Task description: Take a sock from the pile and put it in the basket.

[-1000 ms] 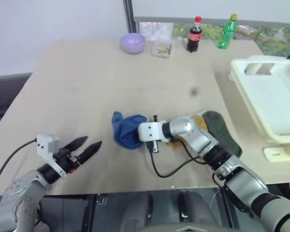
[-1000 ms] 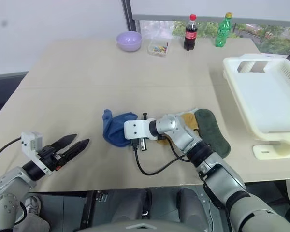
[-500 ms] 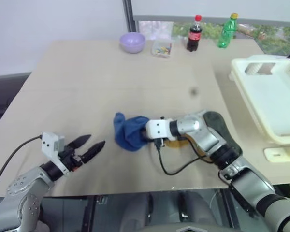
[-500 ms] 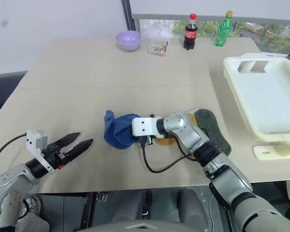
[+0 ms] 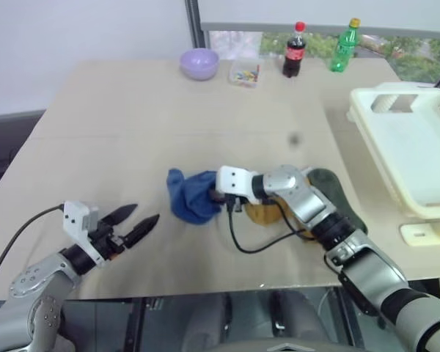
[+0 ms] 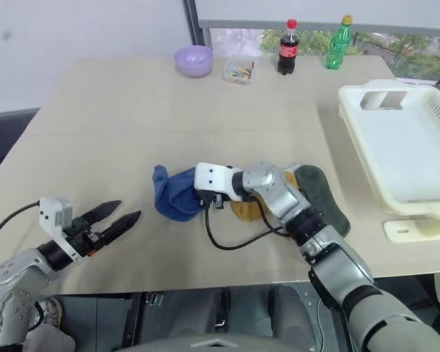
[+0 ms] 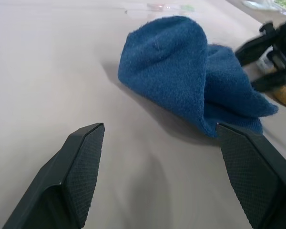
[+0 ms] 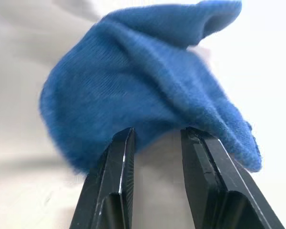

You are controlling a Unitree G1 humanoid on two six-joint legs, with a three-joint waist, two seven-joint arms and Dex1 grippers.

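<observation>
Lying crumpled on the beige table (image 6: 117,117), near its middle: the blue sock (image 6: 174,193), bunched into a soft mound at the left end of the pile (image 6: 279,194). Beside it toward the right, the mustard-yellow sock (image 6: 251,209), mostly covered by the right arm, and then the dark green sock (image 6: 321,196), stretched flat. Pointing leftward at the blue sock's edge: the right gripper (image 8: 155,157), fingers (image 8: 117,176) parted a little, tips at the fabric's fold. In the right wrist view, blue cloth sitting just past the fingertips and across the gap, though not clearly clamped (hard to say whether any fabric is actually caught). Trailing from the wrist, a black cable (image 6: 235,242) looping over the tabletop. Hovering well apart at the table's near-left edge: the left gripper (image 6: 121,220), fingers spread wide and holding nothing, aimed toward the sock. Standing at the far right edge, well away from the pile: the cream-white basket (image 6: 396,147), slotted on one side, with a handle cut-out at its far end. Along the far edge, a lilac bowl (image 6: 194,60), a small clear box of coloured bits (image 6: 238,71), a cola bottle (image 6: 286,48) and a green bottle (image 6: 336,43).
</observation>
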